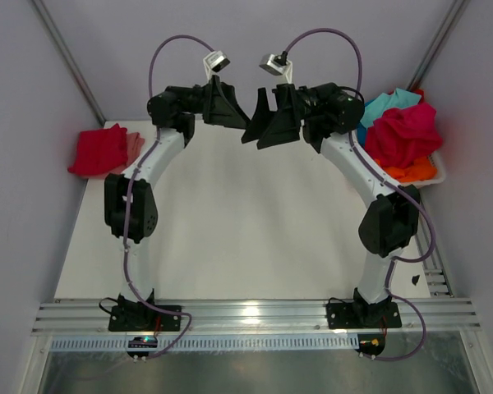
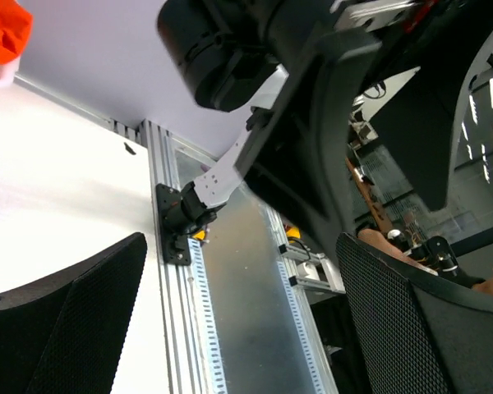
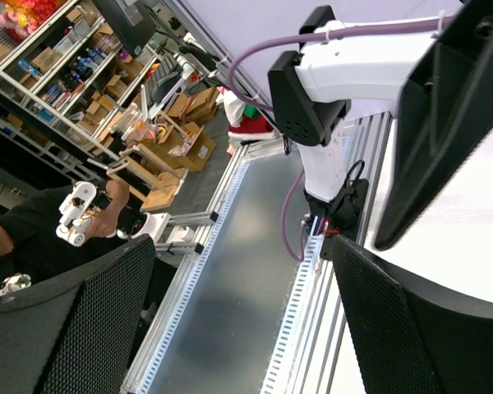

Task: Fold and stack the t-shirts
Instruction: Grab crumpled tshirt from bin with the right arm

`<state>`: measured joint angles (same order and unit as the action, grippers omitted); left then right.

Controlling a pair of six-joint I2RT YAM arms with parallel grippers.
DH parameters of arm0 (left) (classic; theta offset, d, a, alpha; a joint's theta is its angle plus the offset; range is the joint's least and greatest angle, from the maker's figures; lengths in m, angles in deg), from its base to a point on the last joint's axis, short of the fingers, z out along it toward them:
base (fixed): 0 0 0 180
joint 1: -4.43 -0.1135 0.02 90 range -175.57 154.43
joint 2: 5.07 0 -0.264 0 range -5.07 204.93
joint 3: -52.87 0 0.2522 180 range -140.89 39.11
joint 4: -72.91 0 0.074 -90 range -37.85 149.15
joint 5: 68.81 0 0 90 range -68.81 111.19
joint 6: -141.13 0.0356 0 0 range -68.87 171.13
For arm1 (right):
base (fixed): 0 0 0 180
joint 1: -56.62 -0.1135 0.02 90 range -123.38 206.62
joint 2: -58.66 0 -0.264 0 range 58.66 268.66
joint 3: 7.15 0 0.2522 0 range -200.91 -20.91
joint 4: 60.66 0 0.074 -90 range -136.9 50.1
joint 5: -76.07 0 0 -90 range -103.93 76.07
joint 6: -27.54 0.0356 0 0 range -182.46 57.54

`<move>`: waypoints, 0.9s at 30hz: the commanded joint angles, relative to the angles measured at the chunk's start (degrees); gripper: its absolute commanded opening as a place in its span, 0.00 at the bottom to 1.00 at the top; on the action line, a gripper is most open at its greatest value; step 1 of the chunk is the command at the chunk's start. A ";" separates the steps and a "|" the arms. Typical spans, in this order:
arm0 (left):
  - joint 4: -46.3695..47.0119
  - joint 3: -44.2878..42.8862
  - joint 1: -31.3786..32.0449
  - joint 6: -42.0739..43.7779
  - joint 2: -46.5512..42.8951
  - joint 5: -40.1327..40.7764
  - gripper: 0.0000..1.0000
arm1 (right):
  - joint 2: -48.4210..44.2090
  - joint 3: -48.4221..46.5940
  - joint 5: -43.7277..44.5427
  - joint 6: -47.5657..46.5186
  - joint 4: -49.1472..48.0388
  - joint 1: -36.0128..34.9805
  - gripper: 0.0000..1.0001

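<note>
A wide white table [image 1: 246, 238] is seen from above. Two arms are bolted at its 6 o'clock edge. The left arm [image 1: 135, 197] is bent up along the 9 o'clock side. The right arm [image 1: 378, 205] is bent up along the 3 o'clock side. Both are curved in, so that their tips are brought near each other at 12 o'clock, high over the table.

At 2 o'clock a white basket [image 1: 438, 174] is set on the table's edge. It is filled with t-shirts in a loose heap. A crimson t-shirt [image 1: 404, 131] is bunched on top. A teal t-shirt [image 1: 384, 105] is seen behind it, and an orange t-shirt [image 1: 415, 172] is tucked under it at the front.

At 10 o'clock a folded red t-shirt [image 1: 99, 149] is laid flat on the table, well apart from the basket. A bit of pink cloth [image 1: 136, 145] is seen just beside it; it may be one more shirt, but that is hard to tell.

The left gripper [image 2: 240, 246] is spread wide, and nothing is held between its fingers. The right gripper [image 3: 240, 246] is spread apart too, and nothing is held there. No shirt is touched by either one.
</note>
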<state>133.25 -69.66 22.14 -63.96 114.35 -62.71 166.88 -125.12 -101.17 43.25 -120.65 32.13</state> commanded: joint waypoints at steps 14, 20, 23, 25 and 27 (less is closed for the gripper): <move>14.40 11.39 -1.54 -7.52 -2.61 -6.63 0.99 | -14.00 3.38 -6.10 -0.13 -17.40 0.50 0.92; 14.40 1.12 -1.72 -8.22 1.34 -9.79 0.99 | -21.03 10.24 -5.04 -10.95 -5.27 0.50 0.92; 14.40 -6.94 -2.42 -10.94 5.12 -11.37 0.99 | -22.70 11.13 -5.13 -13.51 -2.54 0.50 0.92; 14.40 -11.53 -3.03 -12.43 8.37 -11.29 0.99 | -22.97 10.69 -5.22 -14.92 -0.78 0.50 0.92; 14.40 -16.64 -3.74 -12.79 9.78 -11.29 0.99 | -22.97 9.90 -5.74 -15.18 -0.51 0.50 0.93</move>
<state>133.89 -80.70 19.94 -63.89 122.48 -64.35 145.07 -114.21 -100.21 31.91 -121.00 32.70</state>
